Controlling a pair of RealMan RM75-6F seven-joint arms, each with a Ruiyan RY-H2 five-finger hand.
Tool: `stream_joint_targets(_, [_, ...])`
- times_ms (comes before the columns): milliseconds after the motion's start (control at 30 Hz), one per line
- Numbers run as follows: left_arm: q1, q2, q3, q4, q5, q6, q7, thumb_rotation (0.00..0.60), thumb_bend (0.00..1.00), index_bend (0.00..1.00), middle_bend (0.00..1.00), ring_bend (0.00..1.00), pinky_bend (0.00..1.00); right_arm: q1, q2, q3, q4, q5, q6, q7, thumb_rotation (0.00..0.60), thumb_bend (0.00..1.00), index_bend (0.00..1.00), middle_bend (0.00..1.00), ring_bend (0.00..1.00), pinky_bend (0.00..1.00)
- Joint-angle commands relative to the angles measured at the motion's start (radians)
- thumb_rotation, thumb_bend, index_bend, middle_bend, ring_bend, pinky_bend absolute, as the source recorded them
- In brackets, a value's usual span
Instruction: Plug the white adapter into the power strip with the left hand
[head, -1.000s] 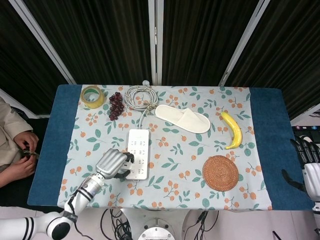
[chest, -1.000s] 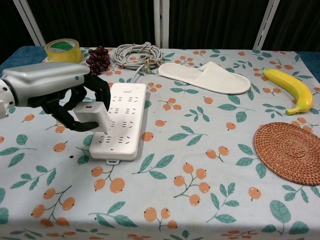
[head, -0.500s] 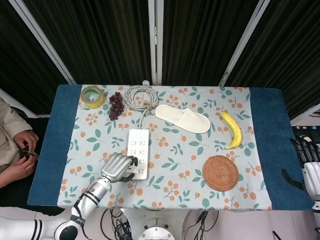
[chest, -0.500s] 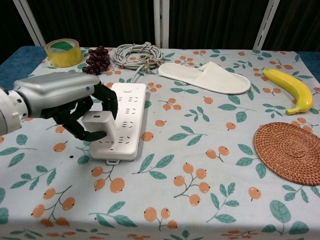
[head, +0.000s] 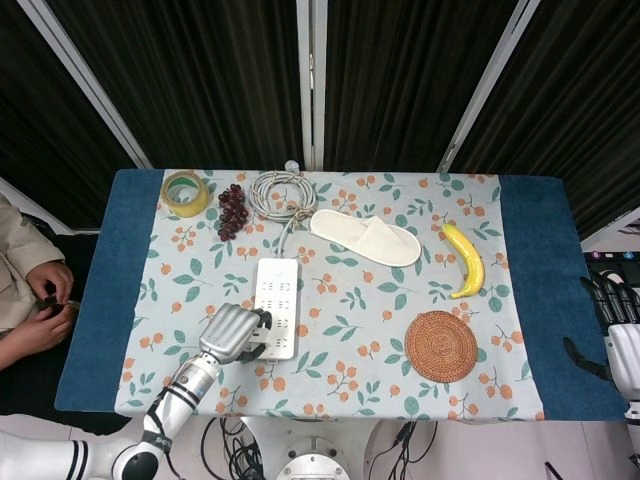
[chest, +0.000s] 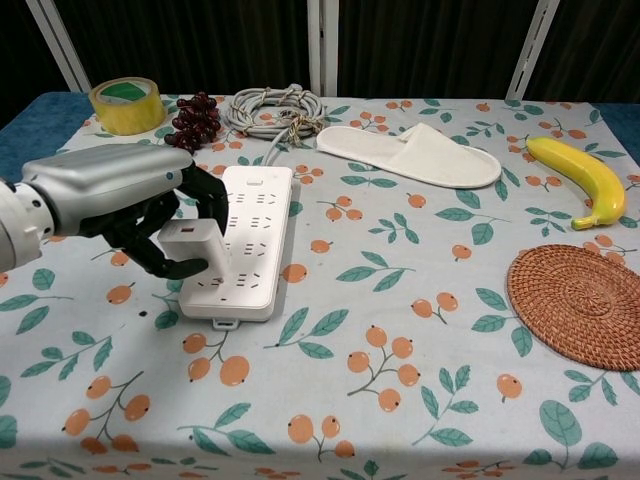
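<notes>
My left hand (chest: 125, 205) grips the white adapter (chest: 197, 246), a small white block, with dark fingers wrapped around it. The adapter stands upright at the near left part of the white power strip (chest: 248, 245), touching its face. Seen from the head camera, the left hand (head: 232, 331) covers the strip's near left side and partly hides the adapter. The strip's grey cable coil (chest: 272, 107) lies at the back. My right hand (head: 612, 330) hangs off the table's right edge, fingers spread, holding nothing.
A white slipper (chest: 412, 154), a banana (chest: 579, 177) and a round woven coaster (chest: 582, 303) lie to the right. Yellow tape (chest: 125, 103) and dark grapes (chest: 195, 119) sit at the back left. A person's hands (head: 40, 310) show beyond the left edge.
My left hand has only shifted the adapter slightly at the strip's near left part. The right hand has not moved.
</notes>
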Motion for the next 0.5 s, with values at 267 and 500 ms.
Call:
stream_joint_targets(267, [0.005, 0.015, 0.014, -0.014, 0.007, 0.010, -0.002, 0.600, 0.45, 0.79, 0.91, 0.77, 0.59, 0.003, -0.001, 0.000, -0.004, -0.001, -0.003, -0.005, 0.600, 0.22, 0.00, 0.00, 0.00, 0.00])
stream_joint_targets(500, [0.003, 0.012, 0.017, -0.008, 0.006, 0.008, -0.005, 0.600, 0.45, 0.79, 0.91, 0.77, 0.59, 0.001, 0.000, -0.001, -0.007, -0.001, 0.000, -0.008, 0.600, 0.22, 0.00, 0.00, 0.00, 0.00])
